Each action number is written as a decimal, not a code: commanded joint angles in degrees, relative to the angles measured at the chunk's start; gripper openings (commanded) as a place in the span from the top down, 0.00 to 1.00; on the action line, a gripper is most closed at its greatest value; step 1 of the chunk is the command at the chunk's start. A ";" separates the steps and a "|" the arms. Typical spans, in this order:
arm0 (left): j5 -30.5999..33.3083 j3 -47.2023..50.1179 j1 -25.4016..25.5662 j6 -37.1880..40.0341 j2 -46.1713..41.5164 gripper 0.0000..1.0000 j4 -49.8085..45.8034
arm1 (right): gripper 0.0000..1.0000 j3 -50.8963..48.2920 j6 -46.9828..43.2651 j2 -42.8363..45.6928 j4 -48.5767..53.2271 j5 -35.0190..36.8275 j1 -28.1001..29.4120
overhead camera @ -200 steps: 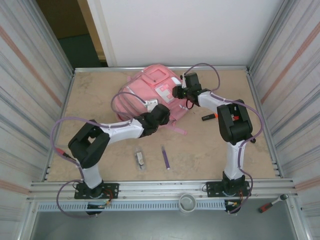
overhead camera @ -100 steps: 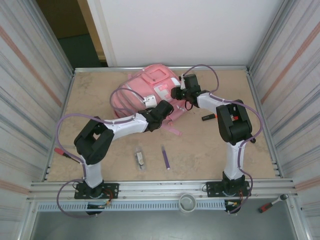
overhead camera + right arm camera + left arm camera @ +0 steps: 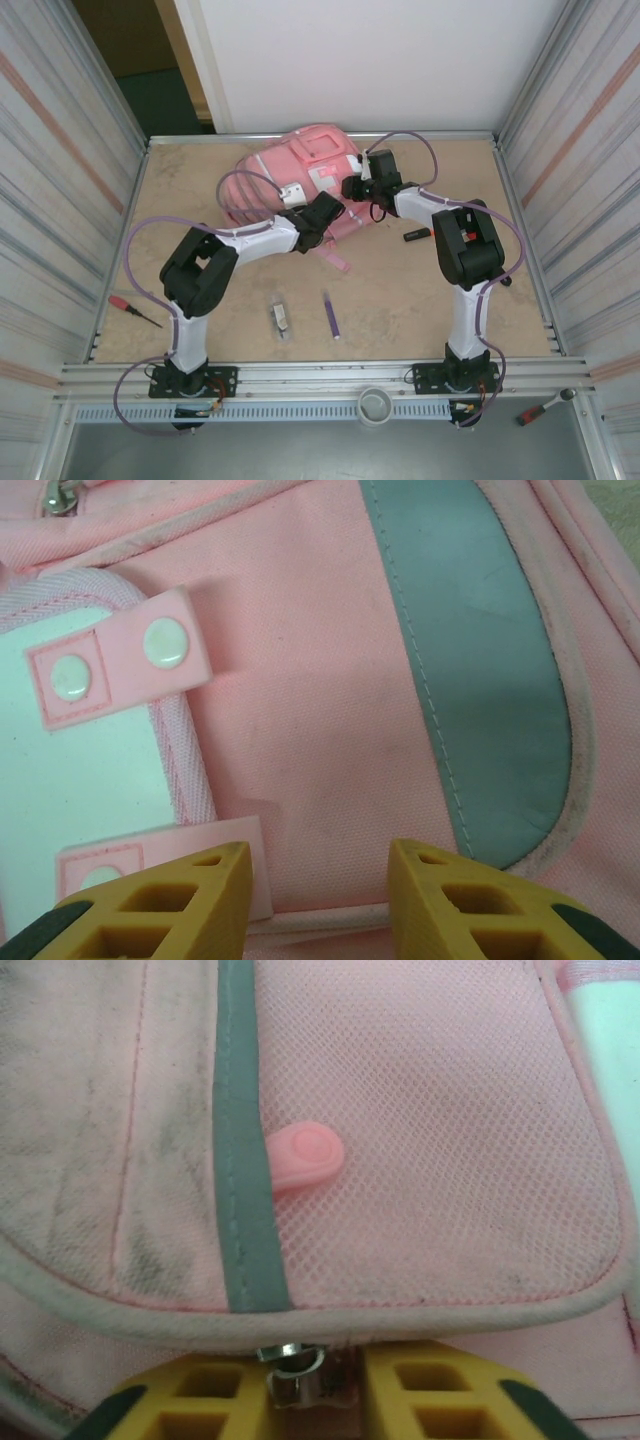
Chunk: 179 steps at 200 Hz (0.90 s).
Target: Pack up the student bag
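A: On the counter (image 3: 400, 300), toward the near edge?
B: Purple pen (image 3: 329, 313), small grey block (image 3: 282, 317) near its left

A: Further right?
B: Black-and-orange marker (image 3: 417, 235), well apart from both

A: At the edges?
B: Red-handled screwdriver (image 3: 135, 309) by the left rim; another red-handled tool (image 3: 543, 406) below the front rail, far right

- A robotics lab test cell: ribbed panel walls (image 3: 60, 180) fence in a tan worktable (image 3: 190, 170).
- Two arms (image 3: 205, 275) stand bolted to an aluminium rail (image 3: 320, 372) at its near edge.

One student bag (image 3: 300, 160), one purple pen (image 3: 330, 313), one marker (image 3: 416, 235).
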<state>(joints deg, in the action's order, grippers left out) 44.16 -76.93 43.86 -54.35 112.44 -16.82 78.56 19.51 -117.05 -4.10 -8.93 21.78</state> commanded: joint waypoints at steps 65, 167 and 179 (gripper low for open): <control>-13.53 6.46 -2.18 10.33 -8.36 1.00 11.61 | 0.61 -3.07 0.10 0.55 6.12 -2.84 0.32; -52.02 18.73 -10.64 23.50 -18.14 1.00 16.47 | 0.57 -5.70 -1.99 8.84 7.48 -1.90 -0.25; -53.90 18.84 -10.79 23.32 -18.14 1.00 17.02 | 0.57 -5.75 -2.02 9.83 8.04 -2.03 -0.15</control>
<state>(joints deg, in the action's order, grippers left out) 1.63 -59.11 32.93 -34.06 96.49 -2.55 73.80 18.85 -110.76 -0.36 -10.31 21.63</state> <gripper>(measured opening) 0.062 0.429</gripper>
